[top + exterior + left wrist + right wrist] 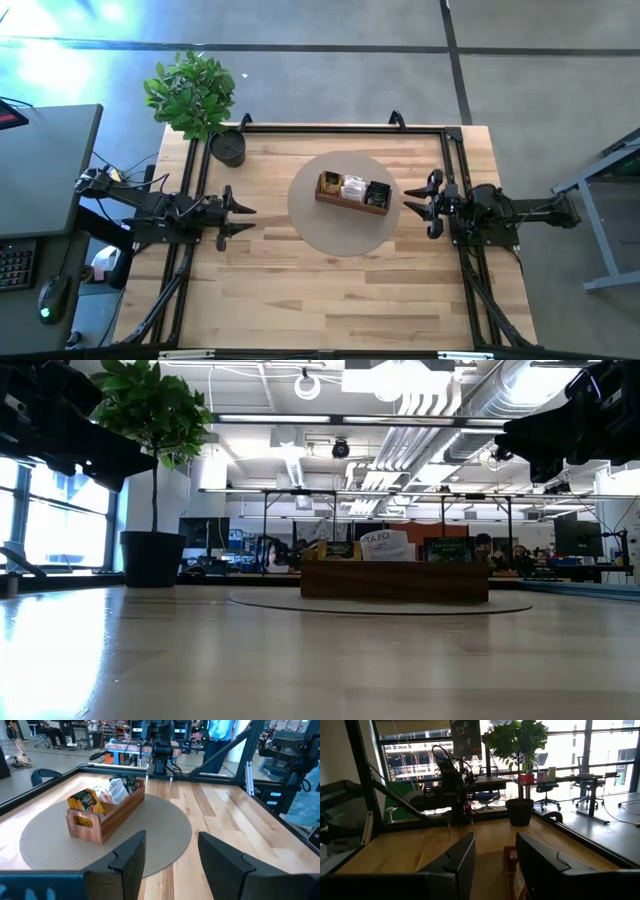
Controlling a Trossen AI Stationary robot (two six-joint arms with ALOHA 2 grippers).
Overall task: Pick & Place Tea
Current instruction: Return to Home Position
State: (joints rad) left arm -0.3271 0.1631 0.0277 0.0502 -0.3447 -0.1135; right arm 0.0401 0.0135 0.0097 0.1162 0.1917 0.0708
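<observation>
Upright, flat square tea packets (112, 790) fill a long wooden tray (122, 811).

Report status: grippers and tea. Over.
Left gripper open, empty, table's left. Right gripper open, empty, table's right. Tea packets in wooden tray on round mat. Nothing blocking.

- You'll find all the tea (354, 187) standing on edge in the wooden tray (345, 204), between your left tool (250, 221) and right tool (407, 203), nearer the right one.
- Yellow-orange packets (86, 800) fill the end compartment towards the left tool.
- White packets (116, 790) sit in the middle compartment, one leaning, printed TAZO.
- Dark packets (131, 783) fill the end compartment towards the right tool.
</observation>
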